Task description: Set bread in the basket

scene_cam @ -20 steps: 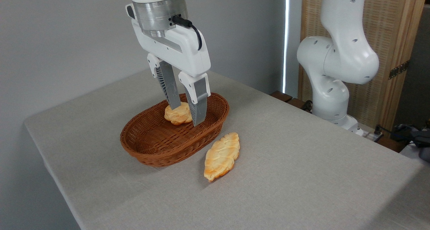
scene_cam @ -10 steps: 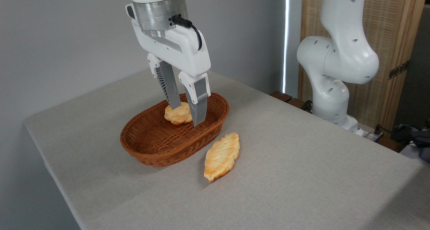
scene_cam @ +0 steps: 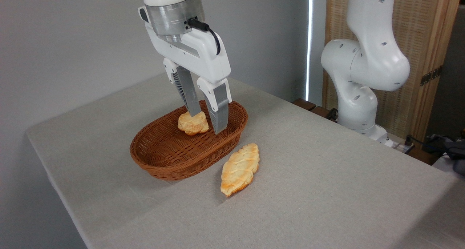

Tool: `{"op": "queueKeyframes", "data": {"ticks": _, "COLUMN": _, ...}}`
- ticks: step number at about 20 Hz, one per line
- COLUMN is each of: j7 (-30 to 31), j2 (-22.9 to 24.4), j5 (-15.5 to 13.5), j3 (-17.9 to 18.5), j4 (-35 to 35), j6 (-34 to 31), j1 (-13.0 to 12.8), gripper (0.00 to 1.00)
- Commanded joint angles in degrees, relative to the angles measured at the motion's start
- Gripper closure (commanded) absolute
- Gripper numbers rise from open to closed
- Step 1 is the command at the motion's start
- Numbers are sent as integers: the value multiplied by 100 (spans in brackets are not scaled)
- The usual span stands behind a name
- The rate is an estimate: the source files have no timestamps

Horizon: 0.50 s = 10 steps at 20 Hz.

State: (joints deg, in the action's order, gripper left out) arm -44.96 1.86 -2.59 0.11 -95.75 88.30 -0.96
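The braided bread (scene_cam: 240, 169) lies flat on the grey table (scene_cam: 327, 191), just beside the wicker basket's (scene_cam: 163, 165) near-right rim, outside it. Over the basket's far end hangs the gripper (scene_cam: 209, 122), jaws spread and gripping nothing, a small round bun (scene_cam: 192, 124) resting in the basket below them.
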Motion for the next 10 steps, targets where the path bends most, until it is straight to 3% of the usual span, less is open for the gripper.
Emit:
{"op": "queueKeyframes", "data": {"ticks": 1, "j7": -66, "j2": 43, "j5": -66, "j3": -2, "j4": -5, "j6": -147, "j1": -1, "gripper": 0}}
{"op": "queueKeyframes", "data": {"ticks": 10, "j7": -22, "j2": 34, "j5": -58, "j3": 24, "j4": -58, "j6": -94, "j1": -10, "gripper": 0}}
